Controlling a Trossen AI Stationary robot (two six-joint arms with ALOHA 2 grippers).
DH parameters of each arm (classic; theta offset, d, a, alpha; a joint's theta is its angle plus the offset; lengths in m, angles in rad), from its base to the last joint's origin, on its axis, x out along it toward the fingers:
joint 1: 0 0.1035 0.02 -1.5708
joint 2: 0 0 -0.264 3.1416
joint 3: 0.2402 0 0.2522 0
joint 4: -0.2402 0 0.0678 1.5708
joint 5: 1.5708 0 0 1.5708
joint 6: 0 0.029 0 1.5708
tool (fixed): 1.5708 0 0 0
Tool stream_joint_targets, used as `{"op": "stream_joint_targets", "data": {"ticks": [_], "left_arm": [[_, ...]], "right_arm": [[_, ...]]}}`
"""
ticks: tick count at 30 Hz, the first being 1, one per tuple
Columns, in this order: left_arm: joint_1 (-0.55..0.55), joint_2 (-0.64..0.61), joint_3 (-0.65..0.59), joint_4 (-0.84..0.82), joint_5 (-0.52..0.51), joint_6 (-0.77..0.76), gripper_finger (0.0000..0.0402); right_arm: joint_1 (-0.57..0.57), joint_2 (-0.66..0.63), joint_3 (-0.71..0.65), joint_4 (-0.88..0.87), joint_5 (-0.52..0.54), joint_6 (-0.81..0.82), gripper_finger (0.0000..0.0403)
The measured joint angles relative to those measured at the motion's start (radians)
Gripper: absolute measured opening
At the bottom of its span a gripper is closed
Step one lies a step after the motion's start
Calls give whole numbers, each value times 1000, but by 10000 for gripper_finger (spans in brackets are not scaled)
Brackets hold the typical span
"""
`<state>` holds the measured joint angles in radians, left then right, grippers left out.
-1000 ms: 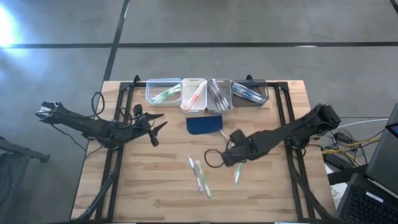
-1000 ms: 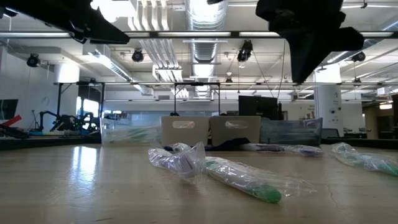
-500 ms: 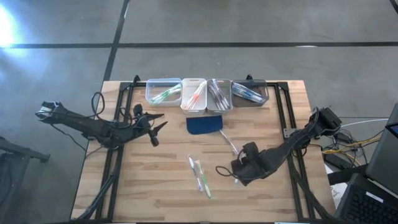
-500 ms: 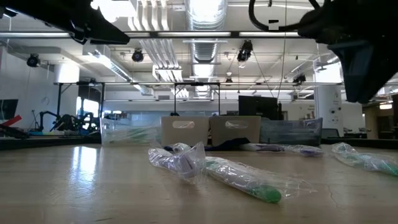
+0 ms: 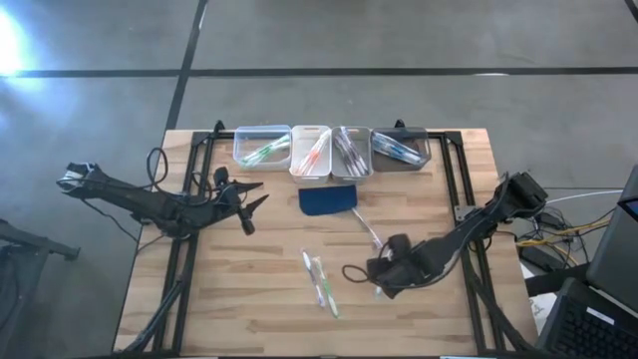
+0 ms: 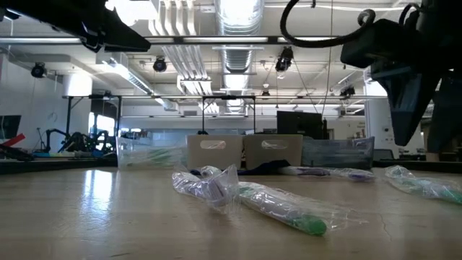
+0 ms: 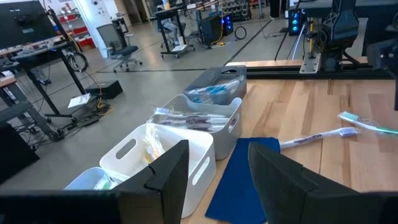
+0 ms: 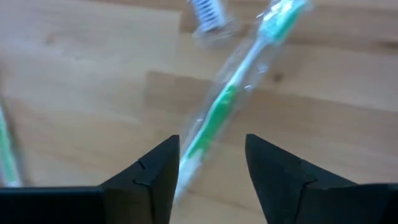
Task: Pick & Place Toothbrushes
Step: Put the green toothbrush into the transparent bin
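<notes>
We see the right pincer (image 5: 380, 282) low over the table (image 5: 249, 309), toward the right part of the near edge, its fingers (image 8: 149, 177) apart and straddling a wrapped green toothbrush (image 8: 217, 118) that lies flat on the wood. The fingers do not grip it. Beside that brush's head lies another brush head (image 8: 207, 12).

Near the table's middle we find a small cluster of wrapped toothbrushes (image 5: 319, 279), and one more (image 5: 367, 227) runs from the blue pad (image 5: 327, 199) toward the right pincer. Four bins (image 5: 330, 150) stand in a row along the far edge, each holding toothbrushes: green ones (image 5: 262, 152) in the leftmost, orange ones (image 5: 313, 154) next, greyish ones (image 5: 349, 153) third, blue ones (image 5: 397, 150) in the rightmost.

The left pincer (image 5: 251, 204) hangs over the table's left side, clear of everything, its fingers (image 7: 168, 171) apart and nothing between them.
</notes>
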<state>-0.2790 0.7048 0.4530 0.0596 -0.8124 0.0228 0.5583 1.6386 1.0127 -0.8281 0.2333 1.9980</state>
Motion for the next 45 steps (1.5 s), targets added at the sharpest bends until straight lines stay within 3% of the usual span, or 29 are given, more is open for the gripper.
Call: {"op": "stream_joint_targets", "data": {"ticks": [6,16,25,38,45], "left_arm": [[0,0,0,0,0,0,172],[0,2,0,-1,0,-1,172],[0,7,-1,0,0,-1,172],[0,7,-1,-1,0,-1,172],[0,7,-1,-1,0,-1,172]], "right_arm": [[0,13,-60,138,1,0,201],[0,99,-83,155,5,23,197],[0,141,-81,125,-1,28,154],[-1,131,-81,46,-92,44,44],[-1,120,-81,41,-97,18,27]]}}
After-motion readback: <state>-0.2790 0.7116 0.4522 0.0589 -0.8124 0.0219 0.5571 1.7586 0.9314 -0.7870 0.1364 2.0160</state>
